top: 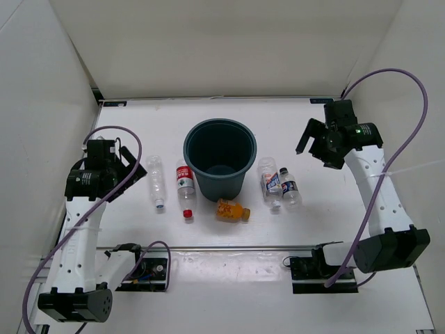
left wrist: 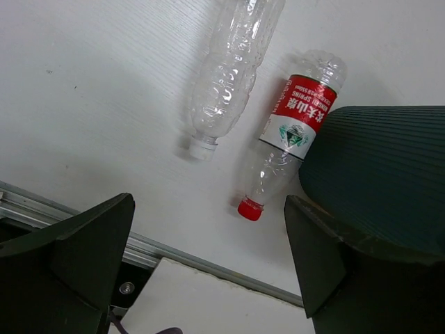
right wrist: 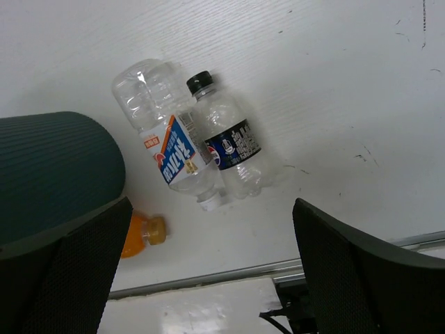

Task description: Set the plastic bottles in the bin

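Closest to the wrist cams were the fingers themselves. The left claw (left wrist: 208, 205) and the right claw (right wrist: 212, 203) were both spread wide and holding nothing, hovering above the bench (top: 139, 125).

All five bottles lay on their sides on the bench around the bin (top: 221, 182), and the top view showed none inside it. On the left were the clear bottle (left wrist: 229, 76) and the red-label bottle (left wrist: 292, 139). The orange bottle (top: 231, 210) was just in front. The blue-label bottle (right wrist: 170, 149) and the dark-label bottle (right wrist: 233, 146) were pressed together on the right.

My worries:
- The right pair touched, so a finger wedging between them could kick one rolling away.
- The red-label one sat right beside the bin wall, so a finger might clip the bin and shove it.
- Empty round bottles probably squash or squirt out of a pinch.
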Controlling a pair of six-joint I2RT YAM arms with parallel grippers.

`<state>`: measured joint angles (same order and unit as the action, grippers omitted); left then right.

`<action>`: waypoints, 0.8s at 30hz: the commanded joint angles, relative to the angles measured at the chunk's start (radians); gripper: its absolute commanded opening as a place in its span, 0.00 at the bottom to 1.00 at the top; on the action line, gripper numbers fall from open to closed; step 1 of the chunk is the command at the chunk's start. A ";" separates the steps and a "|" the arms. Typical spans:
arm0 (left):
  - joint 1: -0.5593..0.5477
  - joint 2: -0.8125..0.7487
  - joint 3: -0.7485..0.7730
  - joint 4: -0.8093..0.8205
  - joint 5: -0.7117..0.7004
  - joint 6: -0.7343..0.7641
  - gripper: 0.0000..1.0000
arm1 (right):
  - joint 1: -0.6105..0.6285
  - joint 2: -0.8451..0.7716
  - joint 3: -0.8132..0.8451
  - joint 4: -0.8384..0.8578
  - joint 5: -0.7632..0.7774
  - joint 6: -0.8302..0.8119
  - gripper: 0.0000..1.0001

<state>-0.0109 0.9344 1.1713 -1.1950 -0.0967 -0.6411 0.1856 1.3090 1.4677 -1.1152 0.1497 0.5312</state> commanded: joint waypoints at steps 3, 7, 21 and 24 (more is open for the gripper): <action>-0.006 -0.006 -0.001 -0.017 -0.078 -0.071 1.00 | -0.049 0.105 0.035 0.011 -0.028 0.021 1.00; -0.006 0.006 -0.036 -0.017 -0.097 -0.091 1.00 | -0.058 0.237 0.020 0.002 -0.105 0.021 1.00; 0.012 -0.017 -0.136 -0.008 -0.078 -0.114 1.00 | -0.121 0.504 0.014 0.115 -0.090 -0.005 1.00; 0.012 -0.008 -0.136 -0.008 -0.078 -0.124 1.00 | -0.121 0.536 -0.027 0.149 -0.116 -0.014 1.00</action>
<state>-0.0029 0.9344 1.0389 -1.2037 -0.1581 -0.7464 0.0654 1.8328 1.4494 -1.0042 0.0502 0.5407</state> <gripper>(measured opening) 1.000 0.999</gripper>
